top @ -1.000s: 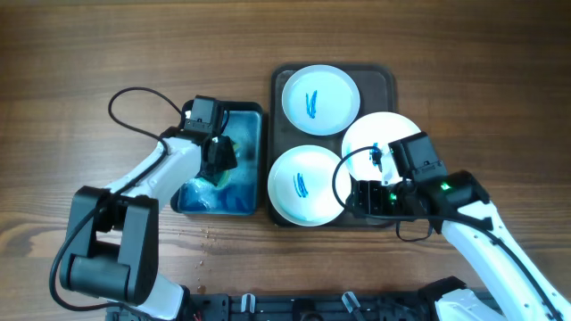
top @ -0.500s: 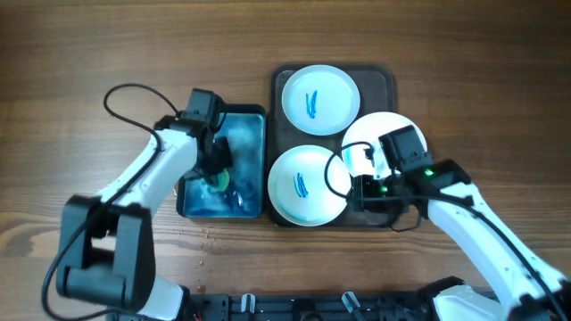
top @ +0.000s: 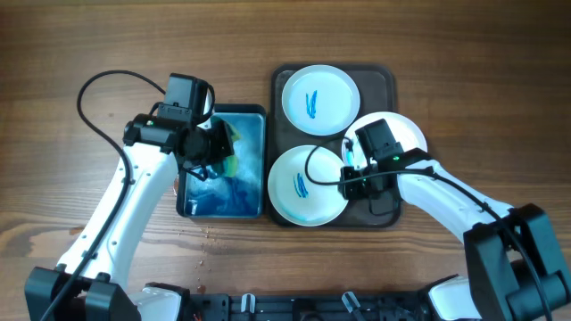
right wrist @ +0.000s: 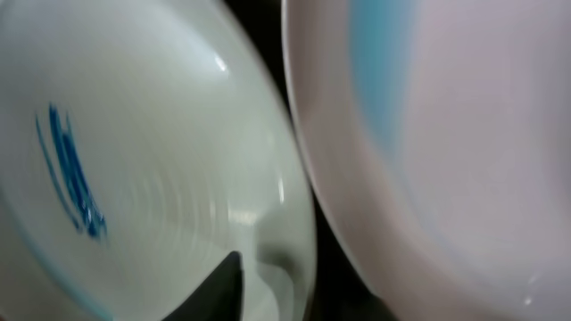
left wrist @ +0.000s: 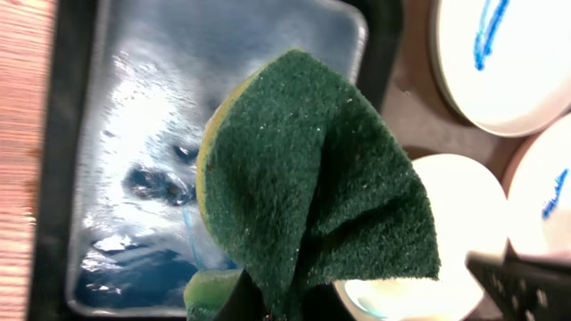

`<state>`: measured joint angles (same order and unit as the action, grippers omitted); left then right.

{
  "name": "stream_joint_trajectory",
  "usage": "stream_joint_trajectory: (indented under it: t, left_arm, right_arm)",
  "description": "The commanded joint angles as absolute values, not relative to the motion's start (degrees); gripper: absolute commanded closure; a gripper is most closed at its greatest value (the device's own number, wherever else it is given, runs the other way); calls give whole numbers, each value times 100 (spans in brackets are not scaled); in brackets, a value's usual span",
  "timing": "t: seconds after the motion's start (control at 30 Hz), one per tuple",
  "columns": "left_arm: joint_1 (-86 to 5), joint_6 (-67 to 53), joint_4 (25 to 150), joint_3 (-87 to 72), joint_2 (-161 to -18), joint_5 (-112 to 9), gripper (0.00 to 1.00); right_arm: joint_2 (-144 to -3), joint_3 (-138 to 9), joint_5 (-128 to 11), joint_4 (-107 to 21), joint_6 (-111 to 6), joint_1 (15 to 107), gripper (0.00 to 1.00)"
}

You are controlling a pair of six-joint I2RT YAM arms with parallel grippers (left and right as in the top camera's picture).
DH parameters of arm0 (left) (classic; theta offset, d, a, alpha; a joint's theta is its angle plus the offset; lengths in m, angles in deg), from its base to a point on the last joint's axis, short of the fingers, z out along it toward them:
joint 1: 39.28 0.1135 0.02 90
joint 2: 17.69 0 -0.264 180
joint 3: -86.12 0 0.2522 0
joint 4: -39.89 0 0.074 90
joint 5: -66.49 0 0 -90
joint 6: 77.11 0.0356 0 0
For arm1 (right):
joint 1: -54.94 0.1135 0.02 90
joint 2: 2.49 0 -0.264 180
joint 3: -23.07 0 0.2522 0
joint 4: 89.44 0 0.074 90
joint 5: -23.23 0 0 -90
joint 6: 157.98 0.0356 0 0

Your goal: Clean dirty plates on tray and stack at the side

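Note:
Three white plates lie on the dark brown tray [top: 390,78]. The far plate [top: 321,100] and the near left plate [top: 303,185] each carry a blue smear. My right gripper [top: 351,162] covers part of the right plate [top: 397,134] at its left rim. In the right wrist view that plate [right wrist: 446,152] fills the right side, blurred, beside the smeared plate [right wrist: 116,169]. Both dark fingers [right wrist: 225,283] of the right gripper [right wrist: 285,290] show. My left gripper [top: 219,147] is shut on a green sponge [left wrist: 312,178], held above the basin.
A blue-lined rectangular basin [top: 192,207] holding water stands just left of the tray, its wet floor [left wrist: 134,134] below the sponge. Bare wooden table [top: 107,53] surrounds both. A black cable [top: 98,98] loops off the left arm.
The left gripper has shut on the sponge and raised it from the basin's water, swinging toward the tray. The right gripper has come down to the near left plate's right rim, its jaws narrowing.

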<state>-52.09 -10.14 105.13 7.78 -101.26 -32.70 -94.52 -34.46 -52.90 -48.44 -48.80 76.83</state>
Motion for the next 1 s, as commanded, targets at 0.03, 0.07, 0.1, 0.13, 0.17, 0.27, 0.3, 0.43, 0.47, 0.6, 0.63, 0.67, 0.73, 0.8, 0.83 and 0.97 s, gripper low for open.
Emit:
stream_joint_trajectory:
  t: [0.03, 0.07, 0.1, 0.13, 0.17, 0.27, 0.3, 0.43, 0.47, 0.6, 0.63, 0.67, 0.73, 0.8, 0.83, 0.97]
  left_arm:
    - [-5579, -1243, 10509, 678, -10073, -3660, 96]
    - [-5664, -1331, 10487, 678, -10075, -3657, 96]
    - [-5751, -1423, 10446, 678, -10095, -3660, 96]
    - [-5839, -1512, 10398, 678, -10099, -3662, 96]
    - [-5935, -1604, 10330, 678, -10130, -3660, 96]
    - [-6259, -1836, 9993, 678, -10263, -3668, 96]
    - [-6405, -1947, 9818, 678, -10362, -3705, 96]
    - [-6897, -2301, 9366, 678, -10832, -3819, 96]
    - [-7037, -2424, 9283, 678, -10985, -3832, 96]
    - [-7507, -3020, 9060, 678, -11671, -3852, 96]
    - [-7596, -3182, 9014, 678, -11830, -3852, 96]
    - [-7695, -3385, 8911, 678, -12053, -3852, 96]
    - [-7824, -3562, 8618, 678, -12364, -3928, 96]
    - [-7915, -3558, 8212, 678, -12630, -4099, 96]
    - [-7961, -3558, 7980, 678, -12766, -4193, 96]
    - [-8046, -3556, 7528, 678, -13197, -4051, 96]
  right_arm:
    - [-9677, -3435, -6296, -5121, -4370, 7683, 94]
    - [-9677, -3439, -6479, -5130, -4174, 7683, 96]
    - [-9677, -3439, -6604, -5132, -4014, 7683, 96]
    - [-9677, -3439, -6635, -5137, -3929, 7683, 96]
    - [-9677, -3439, -6619, -5148, -3931, 7683, 96]
    - [-9677, -3439, -6547, -5137, -3933, 7683, 96]
    - [-9677, -3439, -6549, -5124, -3931, 7685, 96]
    - [-9677, -3439, -6626, -5019, -3739, 7683, 96]
    - [-9677, -3439, -6729, -4953, -3590, 7683, 96]
    - [-9677, -3439, -6851, -4863, -3354, 7683, 96]
    - [-9677, -3439, -6849, -4863, -3337, 7683, 96]
    - [-9677, -3439, -6849, -4863, -3337, 7683, 96]
    - [-9677, -3439, -6847, -4863, -3337, 7683, 96]
    - [-9677, -3439, -6847, -4863, -3337, 7683, 96]
    - [-9677, -3439, -6844, -4863, -3339, 7683, 96]
    - [-9677, -3439, -6825, -4861, -3337, 7683, 96]
